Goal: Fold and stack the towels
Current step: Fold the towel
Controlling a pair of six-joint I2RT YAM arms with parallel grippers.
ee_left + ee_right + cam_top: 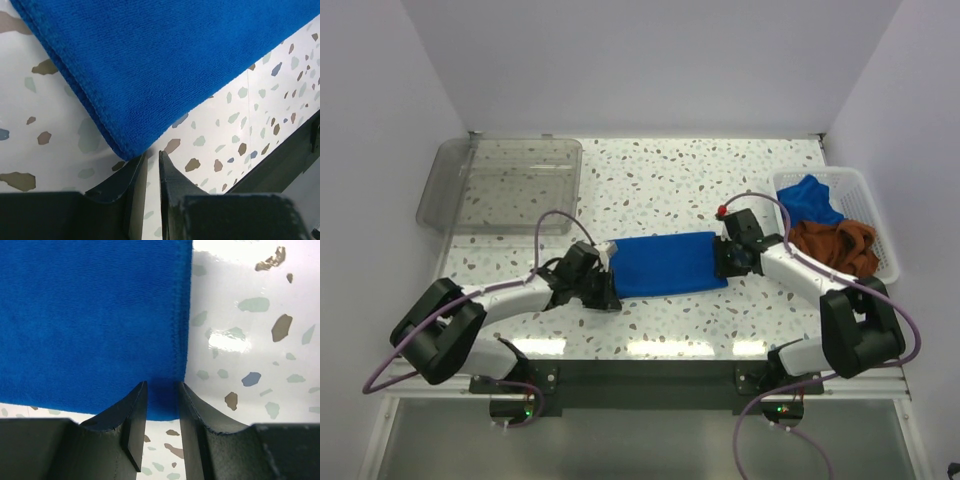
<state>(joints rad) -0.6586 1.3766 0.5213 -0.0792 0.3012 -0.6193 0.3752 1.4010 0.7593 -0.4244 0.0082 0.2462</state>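
Towel: bright blue folded terry towel (665, 264), middle of the speckled white table (720, 180), long axis 9-to-3 o'clock.
Left pincer (151, 156): narrow, at the 9 o'clock corner, grip unclear.
Right pincer (161, 387): part open over the 3 o'clock corner.

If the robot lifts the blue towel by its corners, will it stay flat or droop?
Probably droop: the blue towel is soft cloth, lying limp and folded. Likely light, since it's thin. Its fuzzy weave probably isn't slippery.

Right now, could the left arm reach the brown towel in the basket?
Probably not: the brown towel lies in the basket far right, past the right arm; the left gripper sits at the blue towel.
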